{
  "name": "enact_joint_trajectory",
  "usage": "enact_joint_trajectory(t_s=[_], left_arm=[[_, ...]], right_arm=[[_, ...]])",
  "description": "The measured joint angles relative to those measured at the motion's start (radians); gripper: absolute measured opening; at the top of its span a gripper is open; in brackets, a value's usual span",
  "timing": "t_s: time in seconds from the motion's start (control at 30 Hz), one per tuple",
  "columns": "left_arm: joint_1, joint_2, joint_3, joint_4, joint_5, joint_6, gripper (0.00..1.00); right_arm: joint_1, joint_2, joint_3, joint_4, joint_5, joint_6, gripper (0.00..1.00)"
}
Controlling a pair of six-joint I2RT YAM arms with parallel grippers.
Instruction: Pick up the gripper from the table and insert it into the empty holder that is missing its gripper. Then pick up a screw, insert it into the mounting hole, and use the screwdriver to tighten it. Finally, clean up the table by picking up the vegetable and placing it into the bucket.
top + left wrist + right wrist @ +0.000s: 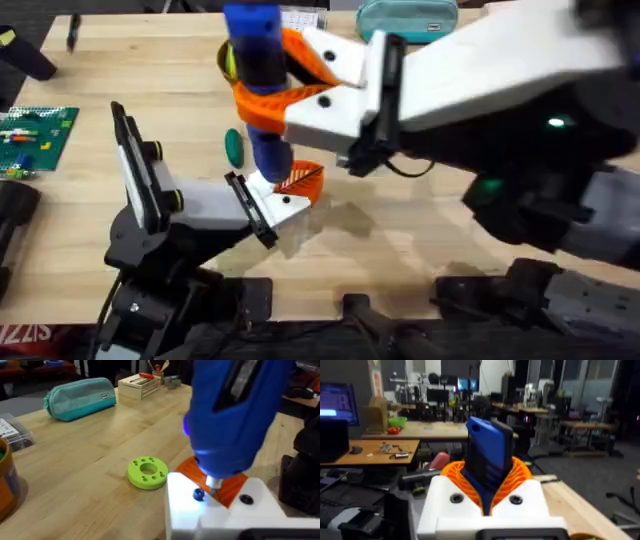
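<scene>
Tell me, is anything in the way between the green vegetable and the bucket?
No. The vegetable lies on the table, and the bucket sits farther back. The blue screwdriver, held upright in the right gripper's orange fingers, stands right beside that path and hides most of the bucket.

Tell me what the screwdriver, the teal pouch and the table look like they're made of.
Screwdriver: probably moulded plastic, a smooth blue body with a soft sheen; its short tip looks metallic.
Teal pouch: appears to be woven fabric, matte, with soft rounded sides and a seam along the top.
Table: wood or wood laminate, pale with visible grain lines and a satin finish.
</scene>
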Motion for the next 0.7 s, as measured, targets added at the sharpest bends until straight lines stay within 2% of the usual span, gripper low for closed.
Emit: enact_joint_trajectory(t_s=[0.27,0.7], left_arm=[[0.0,0.0,0.0,0.0,0.001,0.0,0.007],[0.0,0.0,0.0,0.0,0.001,0.0,0.008]], right_arm=[[-0.025,-0.131,-0.002,0.022,-0.007,0.0,0.053],[-0.024,-0.052,-0.001,0.019,-0.007,0.0,0.053]])
